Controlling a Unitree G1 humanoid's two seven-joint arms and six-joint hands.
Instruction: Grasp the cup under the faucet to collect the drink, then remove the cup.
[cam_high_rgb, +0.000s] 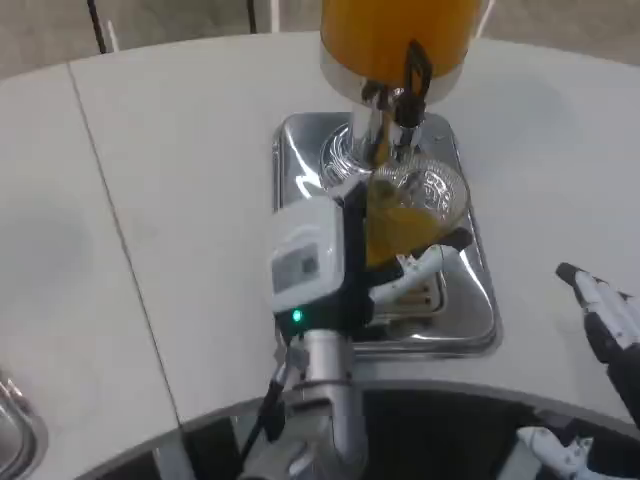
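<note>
Left hand (345, 265) wrapped around the clear cup (412, 212), cup partly filled with orange drink, held under the faucet (398, 105) above the steel tray (470, 320), right hand (610, 320) empty, fingers apart, near table edge

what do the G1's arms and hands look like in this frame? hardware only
Left hand: boxy white back with a grey rectangular panel and a lit green LED near the wrist, black frame, white and black fingers. Its forearm is a silver cylinder with a black cable alongside. Right hand: white segments with black tips and joints, at the frame's right edge.
</note>
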